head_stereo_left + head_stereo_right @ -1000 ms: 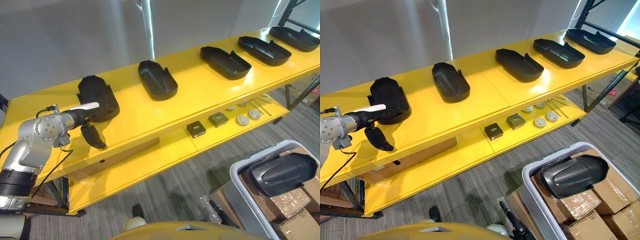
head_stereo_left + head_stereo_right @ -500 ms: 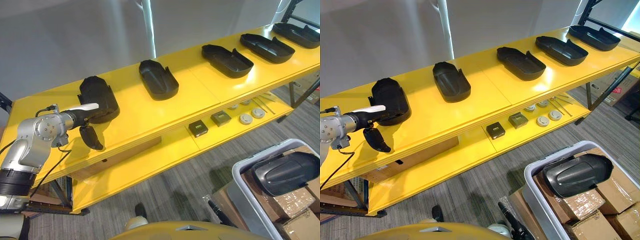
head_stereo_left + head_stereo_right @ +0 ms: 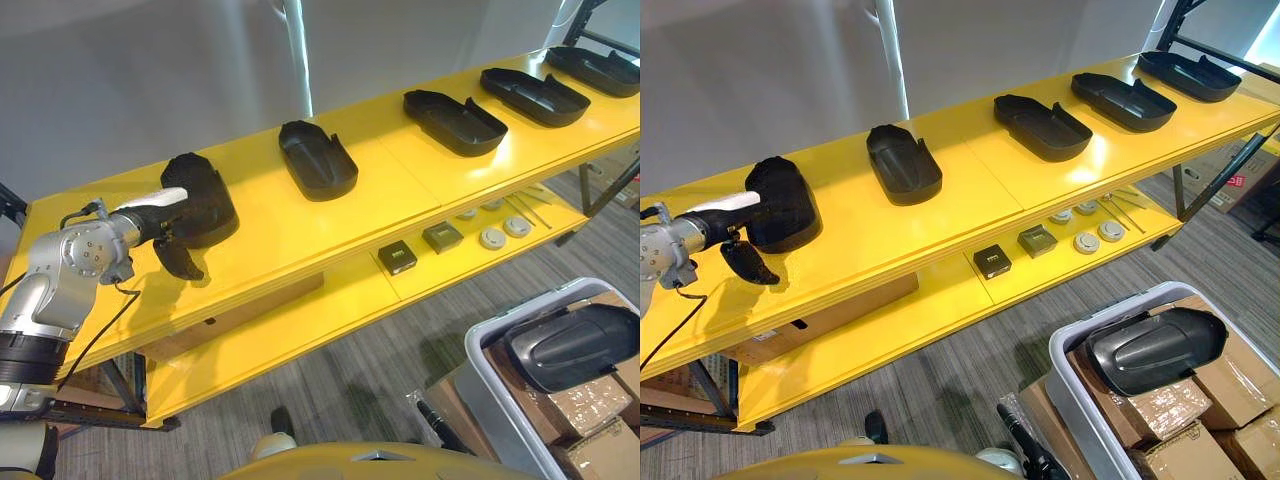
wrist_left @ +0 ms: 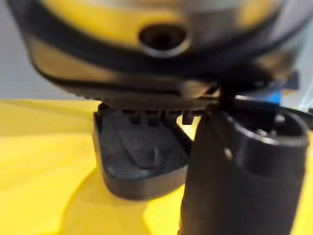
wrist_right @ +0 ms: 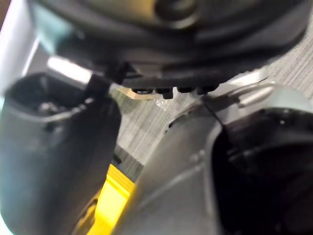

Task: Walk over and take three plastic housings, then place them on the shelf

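Five black housings (image 3: 317, 160) lie in a row on the yellow shelf's (image 3: 270, 235) top board; a sixth housing (image 3: 570, 345) sits in a grey bin (image 3: 478, 352) before the shelf. At the shelf's left end, the left hand (image 3: 150, 222) is spread loose, with its thumb beside the end housing (image 3: 205, 195). The right hand is spread open.

The left arm (image 3: 55, 295) has a silver-grey metal shell in rounded segments. The round joint housing (image 3: 87, 255) at its forearm end has a flat face ringed with small dark screws (image 3: 95, 262). A black band (image 3: 22, 360) circles the arm toward 6 o'clock. The left hand (image 3: 172, 250) is matte black with tapering fingers. A white cover (image 3: 160, 197) lies along the back of the hand at its 12 o'clock. Seen close, the thumb (image 4: 234, 186) is a thick dark cylinder. The right hand (image 5: 161, 54) is a dark, glossy bulk.
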Controlling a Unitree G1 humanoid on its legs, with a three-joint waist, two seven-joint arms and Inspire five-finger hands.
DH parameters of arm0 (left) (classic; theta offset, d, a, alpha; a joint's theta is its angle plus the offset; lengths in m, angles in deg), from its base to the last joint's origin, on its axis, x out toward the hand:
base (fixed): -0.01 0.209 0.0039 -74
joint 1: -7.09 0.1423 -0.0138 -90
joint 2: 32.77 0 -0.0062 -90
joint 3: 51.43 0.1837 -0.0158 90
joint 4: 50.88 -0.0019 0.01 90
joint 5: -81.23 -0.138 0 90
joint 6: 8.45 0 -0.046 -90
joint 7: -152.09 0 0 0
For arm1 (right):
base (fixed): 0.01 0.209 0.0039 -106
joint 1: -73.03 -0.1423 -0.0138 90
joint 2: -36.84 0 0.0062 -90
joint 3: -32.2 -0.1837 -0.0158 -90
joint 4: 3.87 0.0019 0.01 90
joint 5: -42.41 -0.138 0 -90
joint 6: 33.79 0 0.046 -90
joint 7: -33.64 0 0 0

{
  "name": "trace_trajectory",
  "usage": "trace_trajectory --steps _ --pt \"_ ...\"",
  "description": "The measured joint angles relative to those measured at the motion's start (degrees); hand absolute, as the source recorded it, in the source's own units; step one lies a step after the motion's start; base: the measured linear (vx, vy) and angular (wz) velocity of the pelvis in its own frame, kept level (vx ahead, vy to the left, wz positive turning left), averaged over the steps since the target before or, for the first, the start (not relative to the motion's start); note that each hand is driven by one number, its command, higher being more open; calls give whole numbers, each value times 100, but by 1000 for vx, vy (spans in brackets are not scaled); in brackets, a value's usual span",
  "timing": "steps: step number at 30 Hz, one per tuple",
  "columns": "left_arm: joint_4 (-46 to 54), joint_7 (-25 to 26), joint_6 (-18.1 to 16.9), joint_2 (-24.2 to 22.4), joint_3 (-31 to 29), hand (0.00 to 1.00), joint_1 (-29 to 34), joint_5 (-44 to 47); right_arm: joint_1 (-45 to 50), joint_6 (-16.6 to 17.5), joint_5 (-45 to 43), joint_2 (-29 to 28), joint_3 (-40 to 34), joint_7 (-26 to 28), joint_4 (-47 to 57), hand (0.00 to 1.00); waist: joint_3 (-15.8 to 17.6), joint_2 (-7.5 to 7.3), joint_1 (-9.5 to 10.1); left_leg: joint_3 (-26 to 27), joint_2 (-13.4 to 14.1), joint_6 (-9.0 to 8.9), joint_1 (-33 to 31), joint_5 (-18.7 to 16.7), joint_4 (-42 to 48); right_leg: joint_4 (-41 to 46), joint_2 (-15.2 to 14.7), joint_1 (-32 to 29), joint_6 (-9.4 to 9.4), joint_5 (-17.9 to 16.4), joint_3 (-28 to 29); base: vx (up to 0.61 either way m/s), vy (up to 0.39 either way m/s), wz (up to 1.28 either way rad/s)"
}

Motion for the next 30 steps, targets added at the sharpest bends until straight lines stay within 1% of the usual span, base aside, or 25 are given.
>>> trace_trajectory --steps 2,3,4,5,6,8,9,11,12,14,15,17,18,20,21,22,23,24,25,26,28,29,30 --pt "7 449 24 -89 -90 100 13 179 2 -2 0 0 4 -6 6 100 0 0 1 -1 0 1 1 1 0 0 0 1 0 0 -1 0 0 0" --pt "16 584 20 -137 -127 100 18 197 2 -4 1 0 5 -9 8 100 0 -1 2 -2 0 1 2 1 0 0 0 3 0 0 -1 0 0 0" --pt "57 881 16 -211 -185 100 57 209 1 -10 1 -1 13 -13 12 100 -1 -3 4 -2 0 1 3 1 0 -1 0 4 0 0 -1 0 0 0" --pt "153 1183 14 -269 -295 100 189 224 0 -10 1 -1 40 -18 29 100 -2 -4 -20 -2 1 1 6 1 0 -2 1 5 0 0 -1 0 0 0" --pt "206 1327 14 -310 -331 100 241 223 6 -10 1 -1 52 -20 35 100 -2 -4 -28 -2 0 2 7 1 0 -2 0 7 0 0 -1 0 0 0" --pt "418 1869 15 -515 -409 100 342 227 9 -18 3 -3 74 -38 35 100 -4 -9 -7 -7 1 2 8 2 0 -2 2 12 0 0 -6 0 0 0" --pt "502 1989 14 -550 -452 100 413 228 3 -18 3 -3 74 -41 37 100 -6 -12 -15 -7 1 2 10 2 0 -2 2 13 0 0 -5 0 0 0" --pt "727 2421 7 -718 -514 100 471 245 12 -19 3 -9 74 -49 38 100 -10 -19 4 -11 2 3 14 3 0 -3 3 19 0 1 -9 0 0 0" --pt "768 2561 3 -763 -524 100 473 294 11 -19 3 -9 74 -51 38 100 -10 -20 17 -12 2 4 15 4 0 -3 3 21 1 1 -10 0 0 0" --pt "1006 2964 -9 -978 -707 100 551 417 6 -16 3 -17 75 -54 38 100 -17 -31 44 -12 2 5 22 5 0 -5 3 27 2 2 -11 0 0 0" --pt "1240 3304 -33 -1091 -861 100 696 539 10 -11 3 -28 75 -63 38 100 -23 -42 39 -11 3 4 33 4 0 -15 4 42 2 3 -11 0 0 0" --pt "1399 3477 -51 -1176 -954 100 751 703 16 -10 1 -34 74 -89 34 100 -29 -53 57 -12 3 3 44 2 0 -25 4 60 3 4 -17 0 0 0" --pt "1655 3636 -131 -1332 -1145 100 919 1114 7 3 -2 -55 72 -165 42 100 -36 -63 57 -10 4 22 75 17 1 -29 7 93 2 5 -21 0 0 0" --pt "2133 3687 -194 -1630 -1350 100 1215 1705 38 34 -20 -110 57 -240 108 100 -73 -86 55 -5 4 31 97 21 0 -26 6 109 -6 0 -19 0 0 0" --pt "2606 3768 -386 -2091 -1482 100 1573 2209 63 81 -55 -167 40 -335 183 100 -110 -97 57 4 14 25 113 15 1 -25 14 95 -19 -8 -14 -20 -16 -4" --pt "2853 3842 -510 -2410 -1486 100 1800 2311 76 145 -64 -201 43 -409 233 100 -123 -102 51 29 25 15 138 4 1 -22 21 88 -34 -17 8 -24 -16 -10" --pt "3004 3898 -594 -2629 -1484 100 1971 2364 74 181 -68 -212 44 -462 265 100 -132 -108 55 69 37 2 166 -6 1 -18 28 82 -54 -29 44 -33 -22 -25" --pt "3200 4023 -837 -3062 -1477 100 2324 2307 108 264 -64 -242 69 -555 356 100 -150 -111 60 159 67 -40 243 -48 1 -3 47 81 -86 -49 136 -30 -26 -42" --pt "3234 4151 -1093 -3368 -1476 100 2598 2129 126 458 -43 -273 115 -685 474 100 -183 -112 75 282 122 -29 319 -80 2 19 86 51 -107 -62 262 -31 -31 -48" --pt "3235 4222 -1188 -3472 -1477 100 2709 2084 157 561 -25 -314 134 -767 561 100 -207 -116 78 349 160 -39 349 -85 2 23 111 15 -116 -68 326 -37 -44 -56" --pt "3233 4467 -1442 -3778 -1470 100 2949 2112 319 940 163 -419 533 -1026 1135 100 -239 -147 43 620 318 -122 514 -84 4 41 225 -31 -162 -54 491 -37 -55 -61" --pt "3232 4538 -1524 -3848 -1454 100 2962 2155 368 996 174 -421 695 -1051 1341 100 -252 -167 21 684 356 -134 543 -84 4 40 244 -48 -177 -43 492 -34 -56 -62" --pt "3232 4667 -1718 -3977 -1397 100 2961 2248 452 1103 208 -427 1010 -1053 1760 100 -266 -195 -25 819 432 -176 606 -84 5 39 282 -83 -210 -20 491 -31 -60 -60"
